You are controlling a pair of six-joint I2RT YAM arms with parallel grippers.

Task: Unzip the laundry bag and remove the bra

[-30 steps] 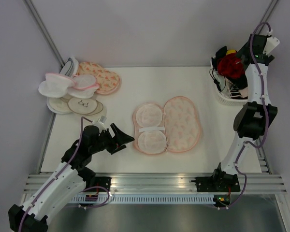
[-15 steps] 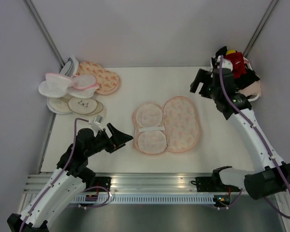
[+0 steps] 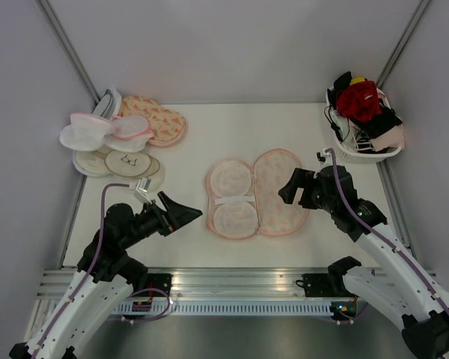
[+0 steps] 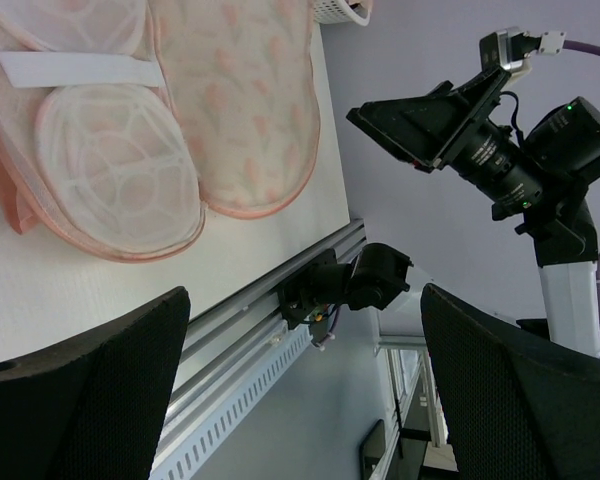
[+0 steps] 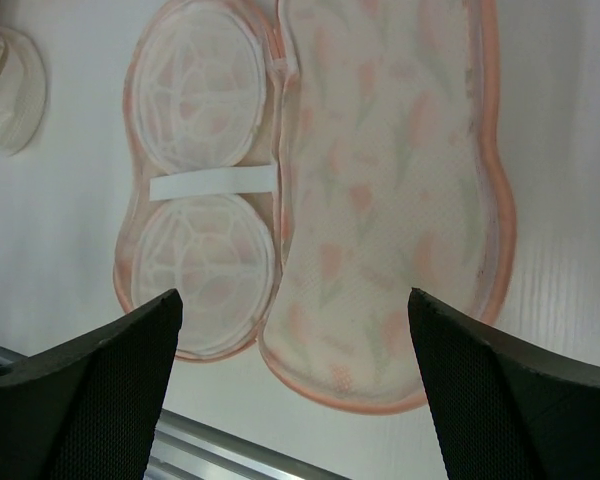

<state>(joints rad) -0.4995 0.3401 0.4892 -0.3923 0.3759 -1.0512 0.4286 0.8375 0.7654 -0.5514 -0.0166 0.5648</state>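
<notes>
Laundry bag (image 3: 258, 193) lies unzipped and flat open, bra (image 3: 358, 101) in the basket (image 3: 359, 153) back-right of it, so it looks done. Left gripper (image 3: 185, 212) and right gripper (image 3: 287, 187) flank the bag, both wide and empty. I'd just park them.

Robot lab cell | plain grey enclosure walls (image 3: 232, 45) | aluminium rail (image 3: 239, 283) | white table (image 3: 187, 172)
</notes>
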